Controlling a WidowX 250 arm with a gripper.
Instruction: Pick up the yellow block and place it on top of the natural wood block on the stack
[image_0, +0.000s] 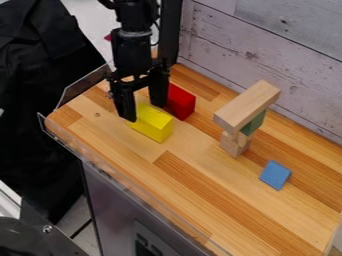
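The black gripper (143, 111) hangs down at the upper left of the work surface, low over the far end of a yellow block (153, 122). It covers part of that block, and whether it has hold of it I cannot tell. Just behind and to the right of the yellow block is a red block (180, 101), close to the gripper's right side. Farther right stands a small stack: a long plain wooden block (247, 105) lies across the top, over a green block (253, 123) and small wooden pieces (234, 144). A flat blue block (275, 175) lies right of the stack.
The wooden tabletop (200, 185) has a clear raised rim (120, 175) along its front left edge. Behind it rises a whitish plank wall (267, 45). A dark upright post (170, 30) stands beside the arm, and black cloth (40, 100) hangs at the left.
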